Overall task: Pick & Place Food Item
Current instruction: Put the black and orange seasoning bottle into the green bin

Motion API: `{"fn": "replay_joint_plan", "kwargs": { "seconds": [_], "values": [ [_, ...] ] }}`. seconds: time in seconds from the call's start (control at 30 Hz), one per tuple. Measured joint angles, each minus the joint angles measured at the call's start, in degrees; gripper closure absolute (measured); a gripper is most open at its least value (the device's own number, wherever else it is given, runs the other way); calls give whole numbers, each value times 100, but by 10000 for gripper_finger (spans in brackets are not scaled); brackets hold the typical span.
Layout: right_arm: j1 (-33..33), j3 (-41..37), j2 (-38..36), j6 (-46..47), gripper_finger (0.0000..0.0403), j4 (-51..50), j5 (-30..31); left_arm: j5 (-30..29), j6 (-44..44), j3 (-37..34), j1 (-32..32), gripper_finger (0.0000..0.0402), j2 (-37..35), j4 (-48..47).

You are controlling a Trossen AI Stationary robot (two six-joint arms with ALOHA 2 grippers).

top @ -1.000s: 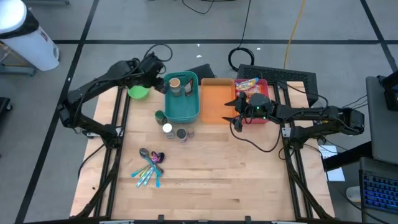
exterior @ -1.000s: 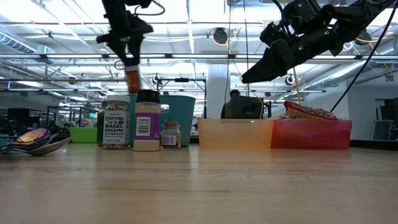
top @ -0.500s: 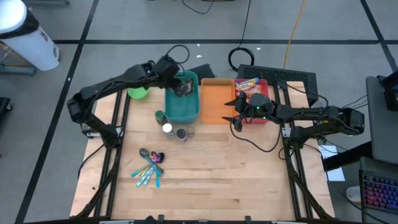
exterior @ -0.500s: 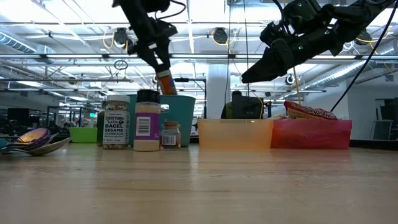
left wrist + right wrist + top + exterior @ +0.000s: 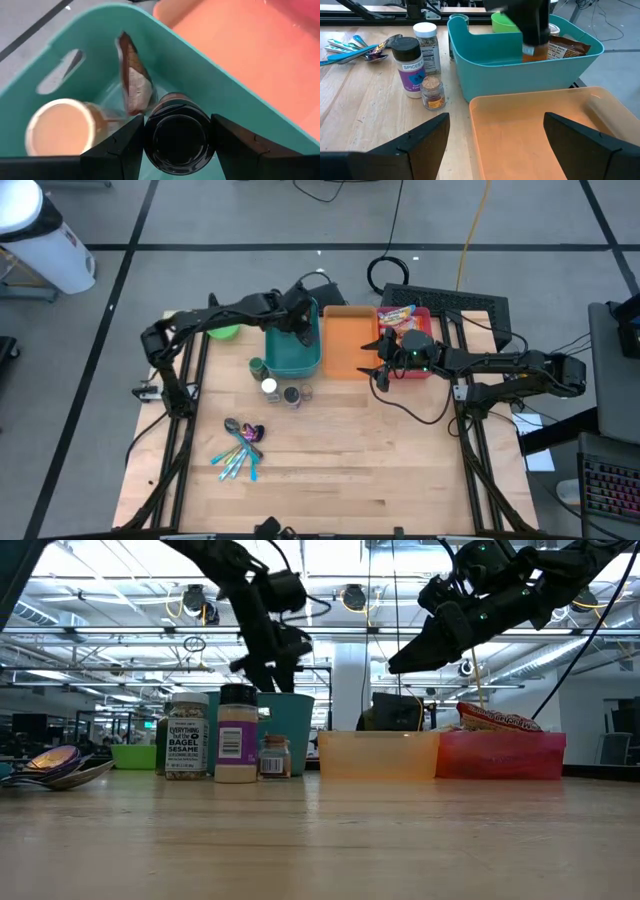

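The left gripper [image 5: 176,150] squeezes a jar with a black lid [image 5: 176,141] and holds it inside the teal bin [image 5: 210,85], next to a brown packet [image 5: 134,80]. The right gripper [image 5: 495,145] is spread wide over the orange tray [image 5: 535,135]. Outside stand jars [image 5: 187,748] reading "BAGEL SESAME" and "SPICES".

Evenly and brightly lit from overhead. In the low view, long rows of white ceiling strip lights [image 5: 120,590] glaring at 12 o'clock, arms reduced to dark silhouettes against them. Faint, soft shadows on the pale wooden bench [image 5: 340,450] in the high view. In the left wrist view, teal plastic bin [image 5: 210,90] smeared and out of focus. Right wrist view sharper, slightly bowed towards the edges.
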Motion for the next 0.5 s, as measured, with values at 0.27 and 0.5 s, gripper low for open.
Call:
{"fn": "replay_joint_plan", "kwargs": {
  "seconds": [0.27,0.5],
  "values": [
    [2,0,0,-2,85,-19,0,-4,-51,0,-4,193,458,6],
    [2,0,-2,-11,85,-20,0,-17,-63,-2,1,140,542,15]
  ]
}}
